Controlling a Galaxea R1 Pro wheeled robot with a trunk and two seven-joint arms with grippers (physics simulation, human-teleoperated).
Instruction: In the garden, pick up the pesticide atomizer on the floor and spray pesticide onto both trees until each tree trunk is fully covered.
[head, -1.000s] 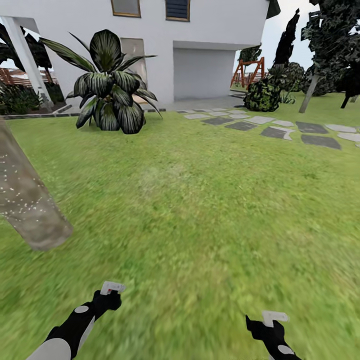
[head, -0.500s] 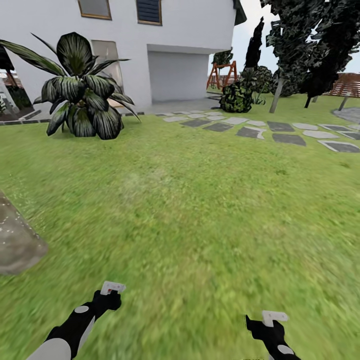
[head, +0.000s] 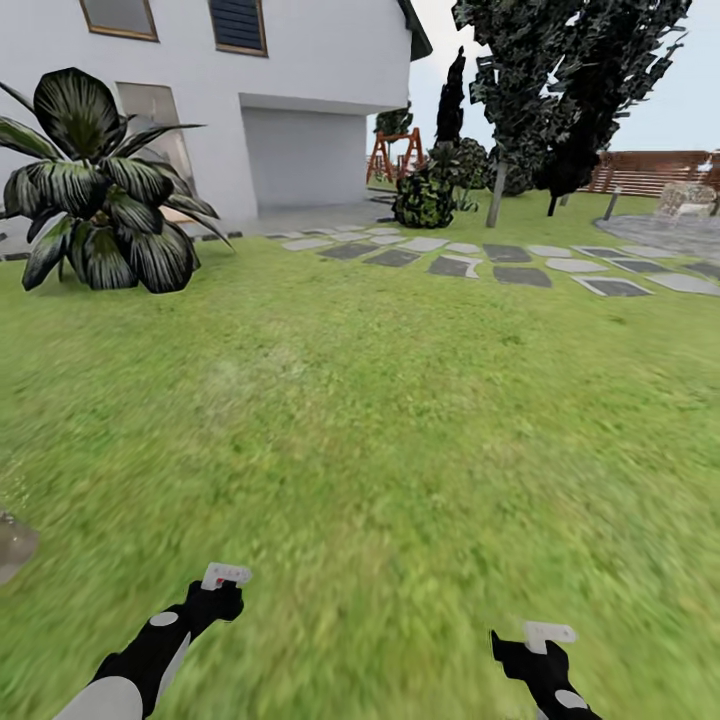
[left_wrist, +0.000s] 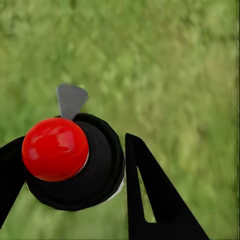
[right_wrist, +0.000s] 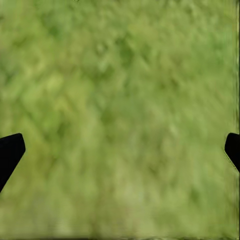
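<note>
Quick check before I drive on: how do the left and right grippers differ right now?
The left gripper is shut on a dark bottle with a red ball top and grey nozzle, apparently the pesticide atomizer; the right gripper holds nothing. The left gripper's fingers press against the bottle; the right gripper's fingers stand wide apart. Both hang low over the grass.

Left arm: black-and-white forearm, reaching forward and low at the head view's lower left. Left pincer (head: 225, 577): fingers (left_wrist: 150, 195) closed against a black bottle with a red ball top (left_wrist: 56, 148). Right arm: low at lower right, forearm forward. Right pincer (head: 549, 633): fingers (right_wrist: 10, 152) spread wide apart, nothing between them.
</note>
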